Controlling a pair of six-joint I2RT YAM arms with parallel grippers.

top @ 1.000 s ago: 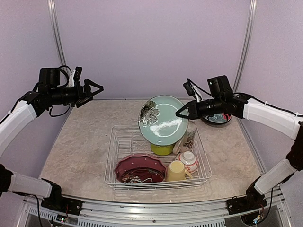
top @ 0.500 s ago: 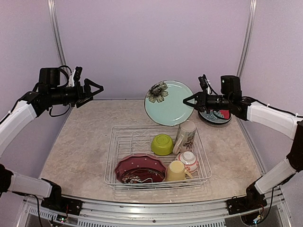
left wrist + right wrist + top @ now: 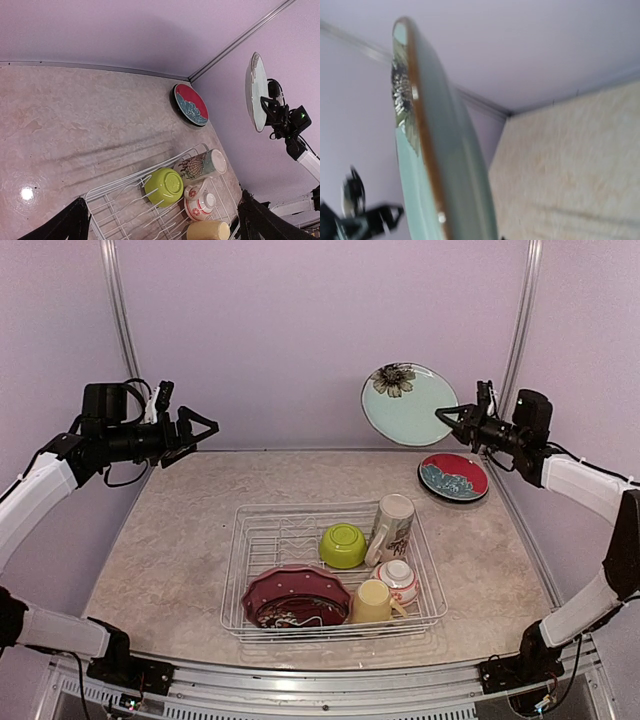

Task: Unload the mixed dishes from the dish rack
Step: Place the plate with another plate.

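Holding the teal plate (image 3: 405,403) on edge, high above the far right corner of the table (image 3: 170,540), with the right gripper (image 3: 455,420) clamped on its right-hand rim; shows edge-on in the right wrist view, flowered face turned toward the front of the table.

Looks like the step of setting this plate down outside the dish rack (image 3: 232,570); hangs well apart from the rack, up and toward the back right.

Lying flat on the table, just below the gripping fingers: the red plate (image 3: 454,477); probably the place to land. Calls for tipping the teal plate from upright to flat, face up, then lowering it straight down onto the red one; a short drop, with the right gripper by far the nearer of the two. Risks a clatter or a chipped rim if let go while tilted.

Hovering with the left gripper (image 3: 200,430) over the far left of the table, fingers wide apart and empty, well away from both the rack and the drop spot; no part in this move.

Waiting in the rack: dark red plate (image 3: 295,598) at the near left; green bowl (image 3: 343,545) in the middle; printed mug (image 3: 392,528) leaning just beside it; white-and-red bowl (image 3: 398,580) and yellow mug (image 3: 372,602) at the near right.
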